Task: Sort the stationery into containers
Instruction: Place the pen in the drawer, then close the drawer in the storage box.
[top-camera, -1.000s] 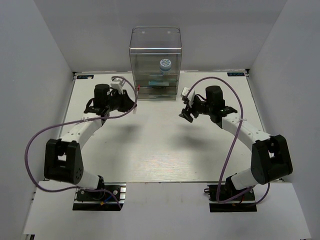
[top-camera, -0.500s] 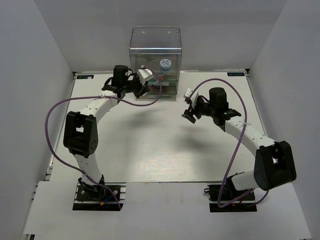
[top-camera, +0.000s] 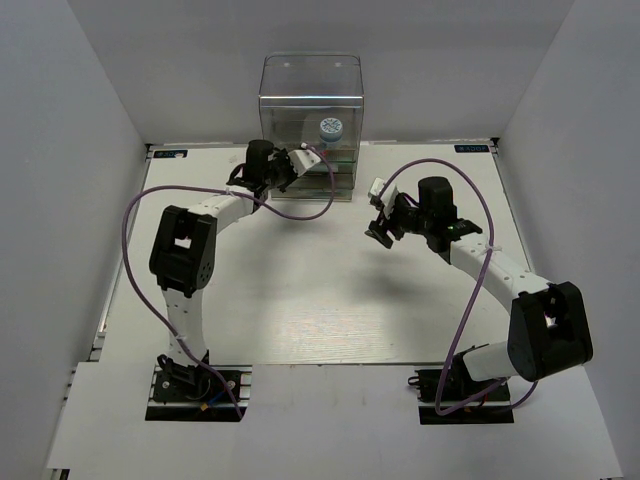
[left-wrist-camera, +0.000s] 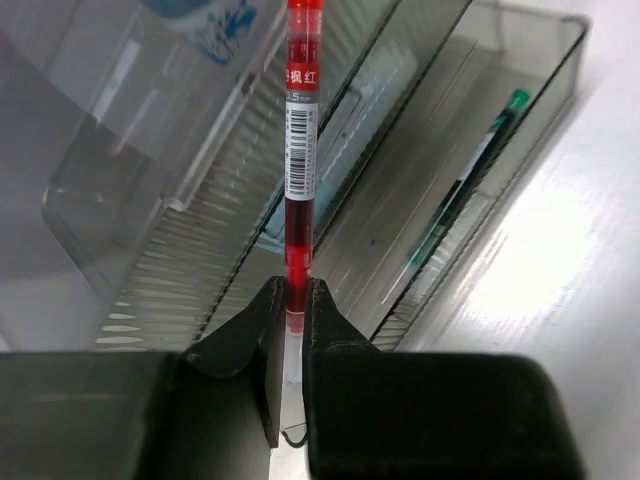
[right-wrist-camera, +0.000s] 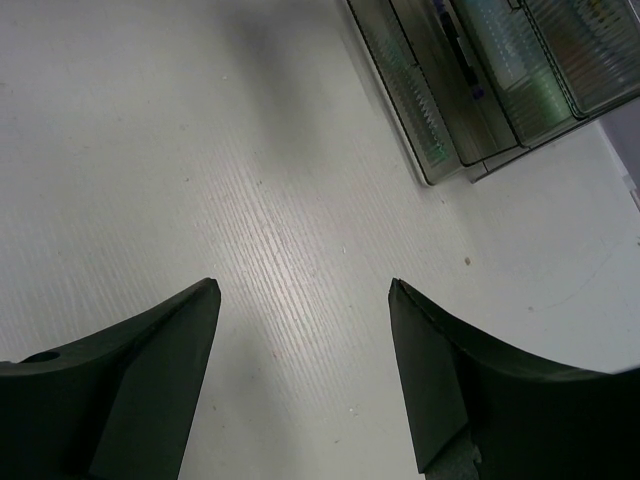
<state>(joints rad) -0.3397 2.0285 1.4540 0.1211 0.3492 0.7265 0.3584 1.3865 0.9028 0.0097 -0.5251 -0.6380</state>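
Left tool (left-wrist-camera: 291, 305) clamped tight on red pen (left-wrist-camera: 299, 170), with the pen's far end against the cabinet (top-camera: 311, 95) drawer fronts. Teal pen (left-wrist-camera: 470, 180) lies in a drawer just beside it. Right tool (right-wrist-camera: 305, 295) wide open, holding nothing, over the worktop (right-wrist-camera: 200, 180) near the cabinet.

A flat white rectangular tabletop (top-camera: 320, 300) fills the floor of a three-sided booth. A plain pale grey back wall (top-camera: 440, 70) rises behind it, and matching smooth panels form the left wall (top-camera: 60, 200) and the right wall (top-camera: 590, 200), both slanting outward toward the near side. Up close, the tabletop is finely ribbed in parallel lines and carries a few dark specks. A lower white front ledge (top-camera: 330, 420) adjoins its near edge. The light is even and diffuse, leaving soft grey shadows (top-camera: 300, 262) on the white surface.
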